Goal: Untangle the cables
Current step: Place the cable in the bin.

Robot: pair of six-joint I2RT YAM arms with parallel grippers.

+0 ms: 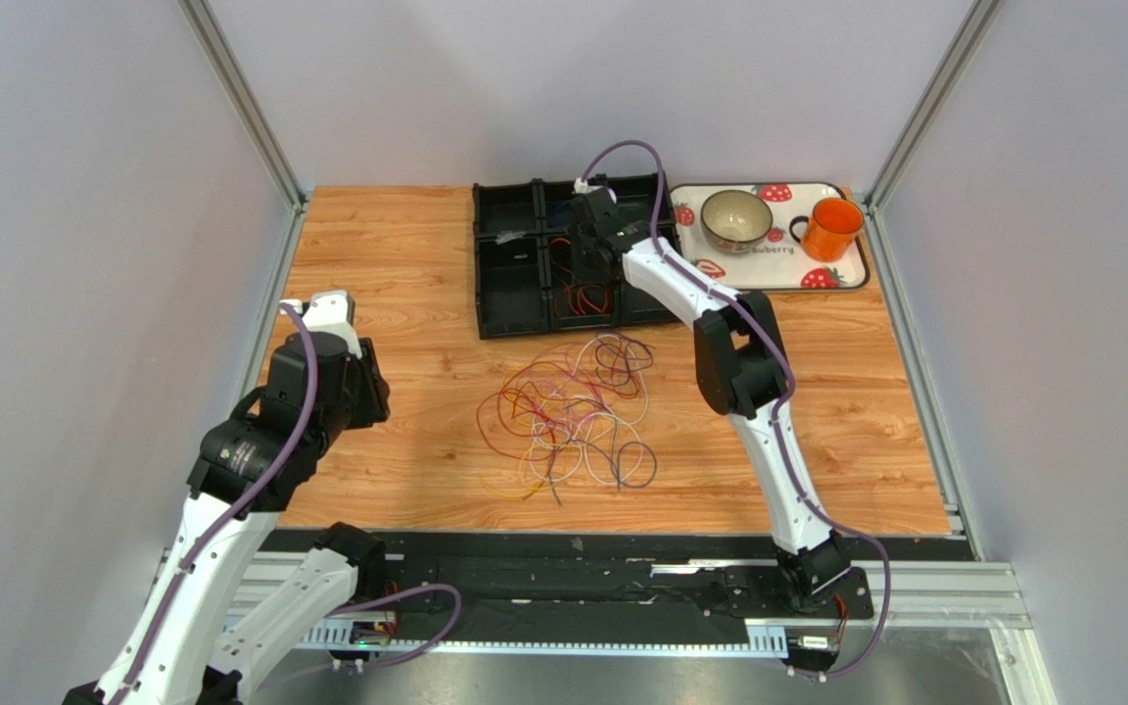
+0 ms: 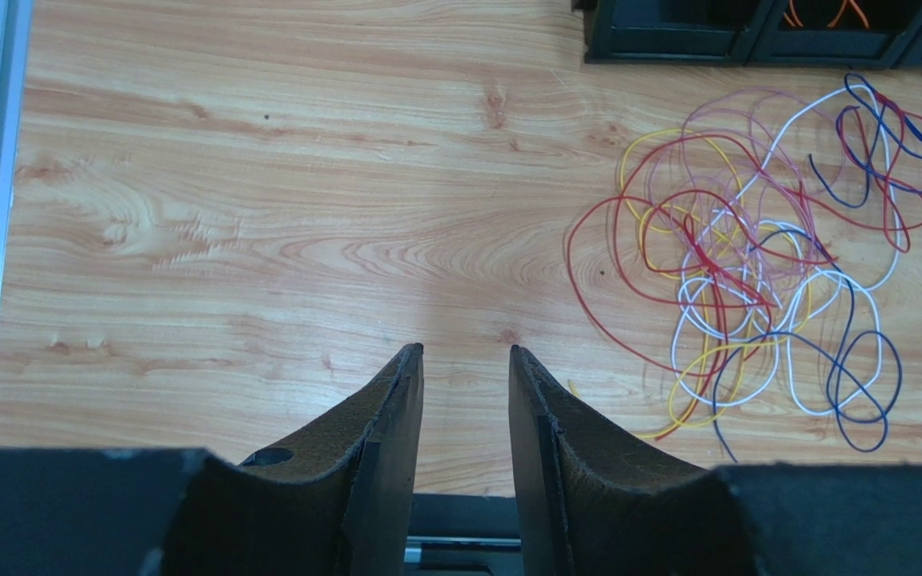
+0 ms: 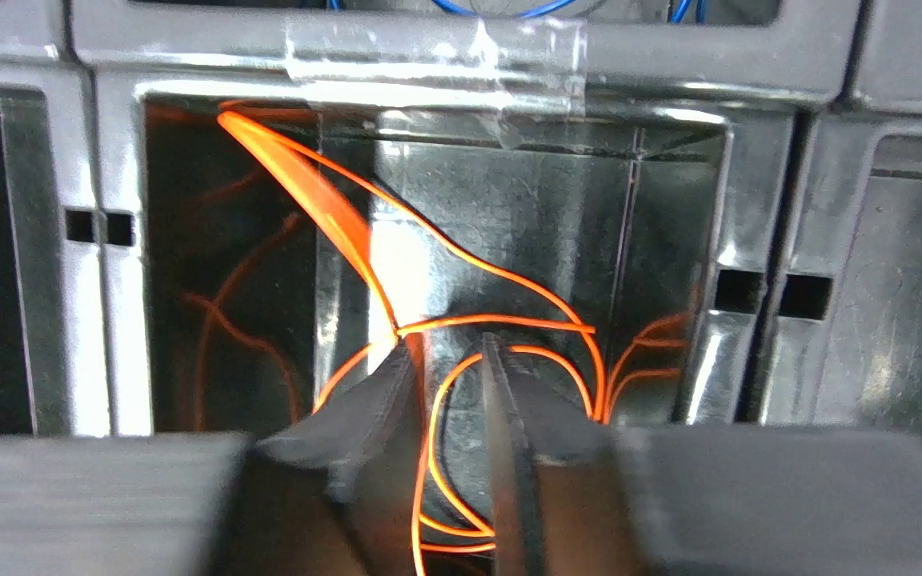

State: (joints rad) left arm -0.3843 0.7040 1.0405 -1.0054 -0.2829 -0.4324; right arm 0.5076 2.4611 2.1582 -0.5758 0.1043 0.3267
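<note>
The cables (image 1: 577, 411) lie in a loose tangle of red, yellow, blue, purple and white loops on the wooden table, also seen at the right of the left wrist view (image 2: 754, 276). My left gripper (image 1: 332, 312) (image 2: 466, 351) hangs open over bare wood to the left of the tangle, holding nothing. My right gripper (image 1: 585, 265) (image 3: 448, 342) reaches down into a compartment of the black organizer (image 1: 511, 279). Its jaws stand slightly apart, and an orange cable (image 3: 490, 282) runs loosely between them and coils on the compartment floor.
A strawberry-print tray (image 1: 842, 272) at the back right carries a bowl (image 1: 736, 218) and an orange mug (image 1: 830, 228). The organizer's walls (image 3: 670, 72) close in around the right gripper. Metal frame rails border the table on both sides.
</note>
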